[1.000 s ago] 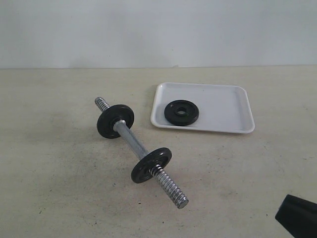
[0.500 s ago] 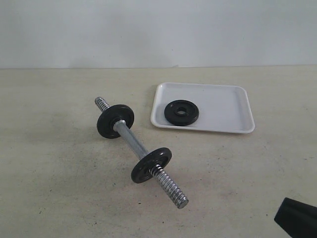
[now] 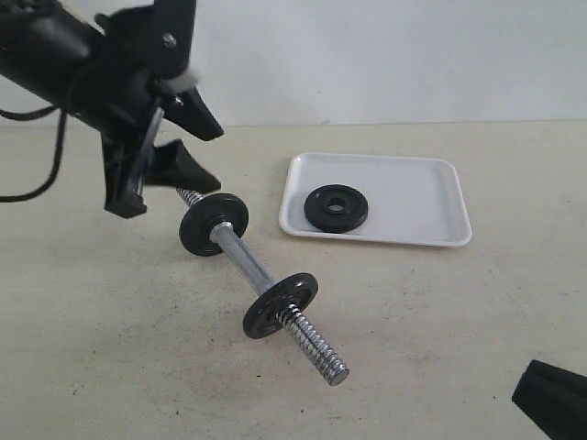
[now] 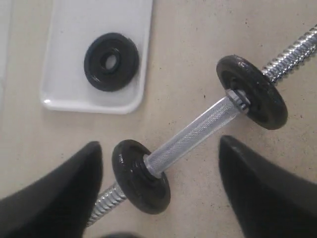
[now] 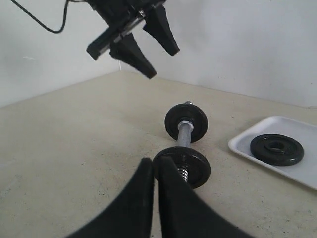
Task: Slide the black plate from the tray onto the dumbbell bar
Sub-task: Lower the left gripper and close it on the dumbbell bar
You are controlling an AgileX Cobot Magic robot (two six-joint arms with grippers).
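Note:
The black plate (image 3: 336,208) (image 4: 111,61) (image 5: 276,149) lies flat in the white tray (image 3: 417,188) (image 4: 74,25) (image 5: 306,174). The chrome dumbbell bar (image 3: 240,255) (image 4: 190,134) (image 5: 185,133) rests on the table left of the tray, with a black disc near each threaded end (image 3: 214,224) (image 3: 280,305). My left gripper (image 3: 195,142) (image 4: 158,148) (image 5: 162,63) hangs open above the bar's far end, straddling the far disc and the grip without touching. My right gripper (image 5: 154,161) is shut and empty, held well above the table and pointing toward the bar's near end; only a black part of it (image 3: 550,401) shows at the bottom right corner.
The left arm and its cable (image 3: 55,55) fill the upper left of the exterior view. A pale wall (image 3: 367,55) stands behind the beige table (image 3: 110,348). The tray's front rim (image 3: 376,236) lies close to the bar's far half.
The left arm has swung into the exterior view from the upper left and now hovers open over the bar's far end. The right gripper, bar, plate and tray have barely moved.

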